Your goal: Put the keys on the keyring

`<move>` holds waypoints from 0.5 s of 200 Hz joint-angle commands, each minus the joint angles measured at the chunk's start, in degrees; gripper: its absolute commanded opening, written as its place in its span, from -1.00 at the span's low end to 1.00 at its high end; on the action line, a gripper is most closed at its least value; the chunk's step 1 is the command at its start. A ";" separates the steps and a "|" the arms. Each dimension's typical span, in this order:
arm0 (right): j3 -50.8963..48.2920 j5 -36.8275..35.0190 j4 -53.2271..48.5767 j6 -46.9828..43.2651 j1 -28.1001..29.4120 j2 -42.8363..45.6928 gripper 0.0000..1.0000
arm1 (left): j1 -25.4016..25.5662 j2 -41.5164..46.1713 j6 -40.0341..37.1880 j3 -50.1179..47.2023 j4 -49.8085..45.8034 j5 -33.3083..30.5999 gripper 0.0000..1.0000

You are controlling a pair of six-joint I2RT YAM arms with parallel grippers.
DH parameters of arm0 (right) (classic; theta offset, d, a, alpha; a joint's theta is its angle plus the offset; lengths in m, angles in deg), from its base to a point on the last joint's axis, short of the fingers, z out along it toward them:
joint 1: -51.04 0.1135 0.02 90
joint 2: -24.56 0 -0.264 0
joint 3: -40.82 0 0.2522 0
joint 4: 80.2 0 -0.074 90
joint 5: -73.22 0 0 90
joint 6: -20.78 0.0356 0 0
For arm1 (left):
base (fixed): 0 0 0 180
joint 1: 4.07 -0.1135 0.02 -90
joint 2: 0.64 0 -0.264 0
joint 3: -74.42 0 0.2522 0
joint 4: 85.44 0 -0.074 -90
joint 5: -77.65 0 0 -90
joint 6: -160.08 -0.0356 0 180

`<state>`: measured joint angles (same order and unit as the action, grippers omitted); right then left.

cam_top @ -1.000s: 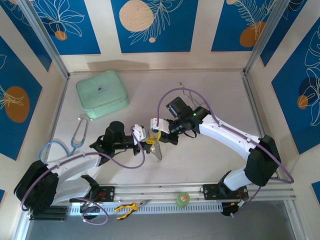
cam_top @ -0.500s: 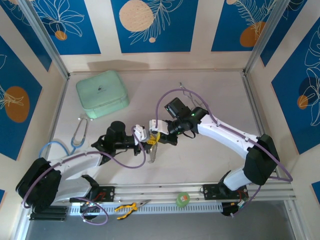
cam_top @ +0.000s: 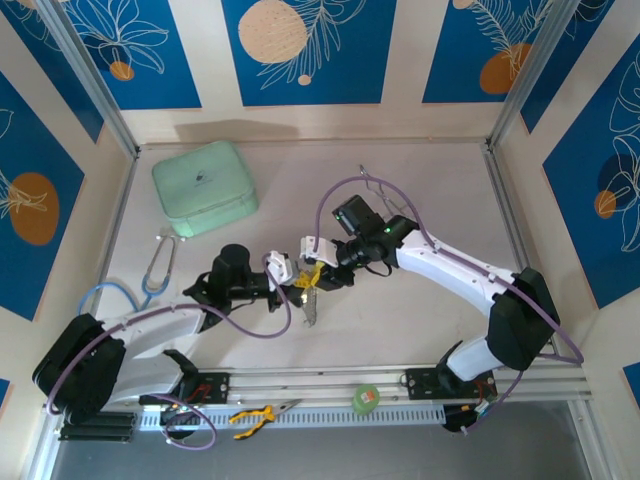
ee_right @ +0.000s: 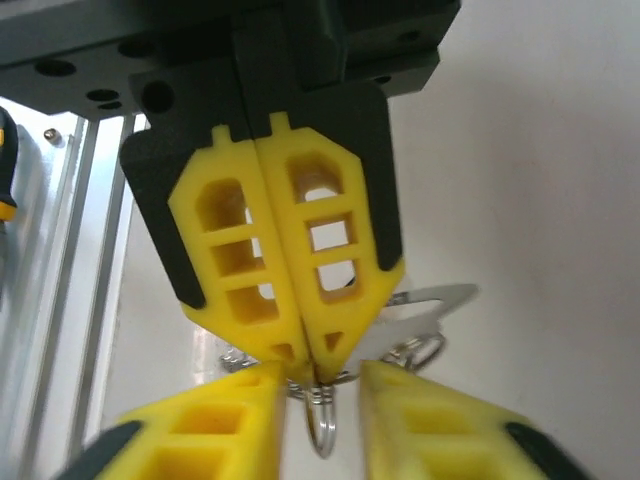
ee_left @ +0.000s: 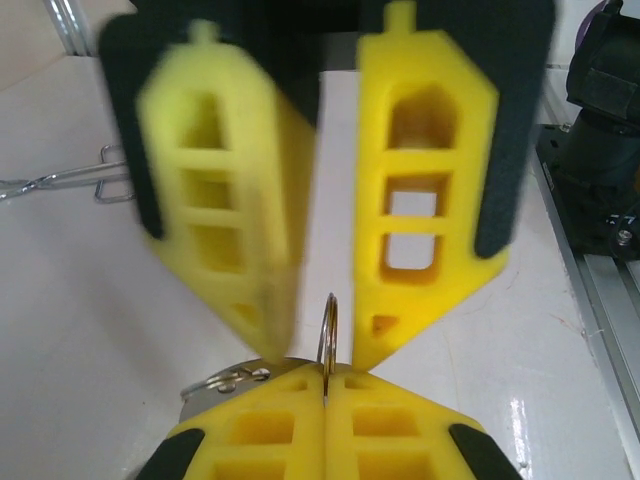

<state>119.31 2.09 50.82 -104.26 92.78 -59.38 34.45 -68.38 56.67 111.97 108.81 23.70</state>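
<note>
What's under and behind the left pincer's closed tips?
A thin silver keyring hangs pinched in the shut left pincer. Behind it a flat silver key blade juts right; that key's head is covered by the yellow fingers.

White arms (cam_top: 450,265) with black joints; purple cables (cam_top: 330,195); yellow latticed jaws, black-backed.

We see that the right arm's yellow-fingered gripper (ee_right: 322,378) has spread its jaws apart; a second ago they were pressed together. The left arm's yellow-fingered gripper (ee_left: 326,380) has finished closing and now pinches the thin silvery wire keyring (ee_left: 327,325). The small dangling metal keys (cam_top: 310,306) hang straighter than before.
</note>
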 commanded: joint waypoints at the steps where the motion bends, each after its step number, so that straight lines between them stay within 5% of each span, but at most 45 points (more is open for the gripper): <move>1: -3.76 6.06 6.62 4.06 -2.94 2.56 -0.33 | 0.41 -0.63 1.34 -1.47 5.50 1.16 -1.00; 53: -16.89 8.48 23.49 11.61 -7.12 11.23 -0.19 | 0.40 -1.45 1.67 -2.68 7.90 0.51 -1.00; 100: -23.06 8.31 31.36 11.35 -5.68 10.19 -0.22 | 0.41 -2.21 2.08 -3.05 9.50 1.04 -1.00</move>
<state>98.27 8.78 75.87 -94.08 86.13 -48.43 34.47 -70.26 58.05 109.67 114.73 23.55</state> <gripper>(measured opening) 0.393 0.063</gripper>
